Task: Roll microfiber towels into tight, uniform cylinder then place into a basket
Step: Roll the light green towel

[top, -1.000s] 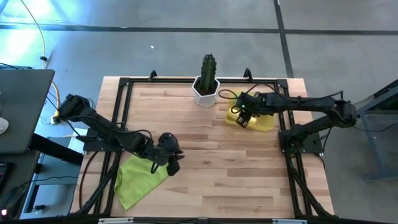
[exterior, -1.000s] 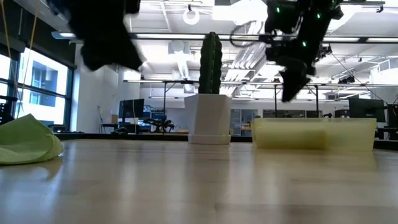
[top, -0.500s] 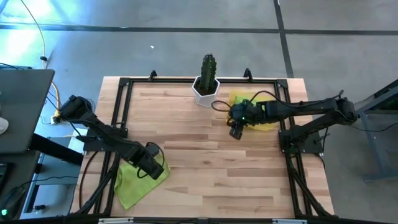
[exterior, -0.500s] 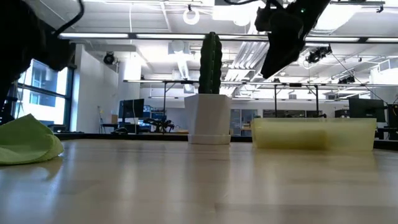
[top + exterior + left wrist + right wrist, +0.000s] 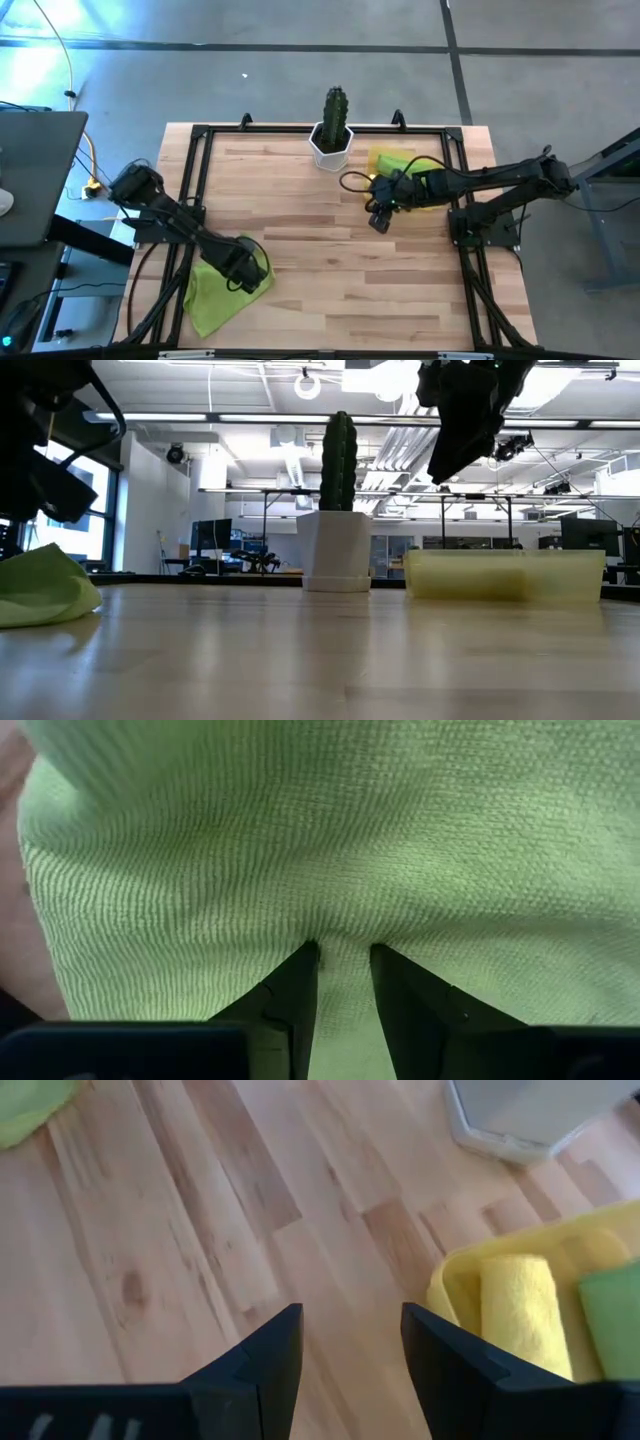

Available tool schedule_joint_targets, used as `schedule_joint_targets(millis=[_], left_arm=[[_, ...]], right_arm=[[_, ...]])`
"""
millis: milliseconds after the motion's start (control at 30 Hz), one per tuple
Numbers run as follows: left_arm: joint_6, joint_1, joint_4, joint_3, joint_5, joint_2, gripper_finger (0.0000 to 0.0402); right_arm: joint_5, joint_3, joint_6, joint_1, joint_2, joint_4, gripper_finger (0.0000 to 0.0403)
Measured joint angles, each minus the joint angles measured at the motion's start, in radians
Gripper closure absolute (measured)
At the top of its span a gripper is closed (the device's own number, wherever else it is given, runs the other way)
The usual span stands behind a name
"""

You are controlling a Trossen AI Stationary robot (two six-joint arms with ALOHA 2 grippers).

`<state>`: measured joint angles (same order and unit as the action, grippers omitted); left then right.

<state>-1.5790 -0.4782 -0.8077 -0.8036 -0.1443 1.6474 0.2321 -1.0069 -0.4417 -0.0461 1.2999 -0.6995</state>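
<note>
Left wrist view shows the left gripper low over a lime-green towel, its fingers a narrow gap apart with cloth filling the gap and spreading all around the tips; whether they pinch it cannot be told. From above, that towel lies crumpled at the table's near left corner. Farther back, the right gripper hangs over bare wood with fingers spread and empty, just beside the basket, which holds a rolled yellow towel and a green towel next to it.
</note>
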Motion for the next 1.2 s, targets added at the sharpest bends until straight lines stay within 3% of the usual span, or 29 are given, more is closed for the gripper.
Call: schedule_joint_targets(millis=[333, 667, 1200], left_arm=[[0.029, 0.0, 0.017, -0.054, 0.089, 0.015, 0.031], [0.06, 0.02, 0.063, -0.072, 0.191, 0.019, 0.031], [0.326, 0.233, 0.196, -0.072, 0.244, 0.018, 0.031]], right_arm=[[-0.002, 0.0, -0.125, -0.007, 0.0, -0.014, 0.0242], [-0.05, 0.0, -0.138, -0.018, 0.0, 0.014, 0.0242], [-0.037, 0.0, -0.134, -0.211, 0.0, 0.097, 0.0242]])
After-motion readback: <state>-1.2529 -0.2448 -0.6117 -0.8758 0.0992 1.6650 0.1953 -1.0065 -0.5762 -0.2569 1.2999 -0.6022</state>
